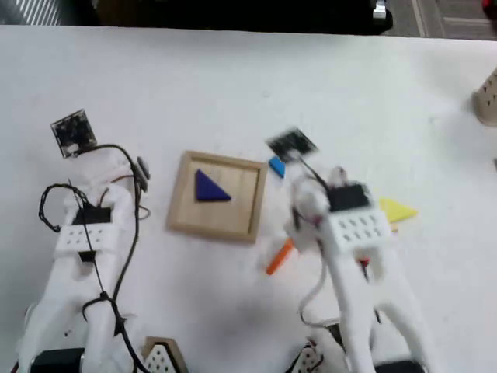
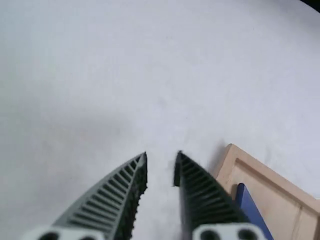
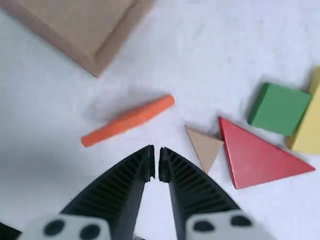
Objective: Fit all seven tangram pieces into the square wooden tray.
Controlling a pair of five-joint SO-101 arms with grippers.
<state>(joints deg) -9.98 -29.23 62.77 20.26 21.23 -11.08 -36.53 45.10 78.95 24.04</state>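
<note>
Wooden tray (image 1: 210, 231) near table's middle, one blue triangle (image 1: 210, 188) inside; six pieces not yet in. Orange piece (image 3: 127, 121), tan triangle (image 3: 205, 146), red triangle (image 3: 260, 152) and green square (image 3: 279, 108) lie between tray and table's right edge. Right gripper (image 3: 155, 162) hangs near orange piece, jaws all but closed, empty. Left gripper (image 2: 160, 167) beside tray corner, slightly parted, empty. Pieces look light, rigid, smooth; likely best pinched across opposite side faces.

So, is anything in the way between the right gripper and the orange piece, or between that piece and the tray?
Nothing visible. Bare table lies between the right gripper and the orange piece, and between that piece and the wooden tray. The tan triangle sits off to the side.
</note>
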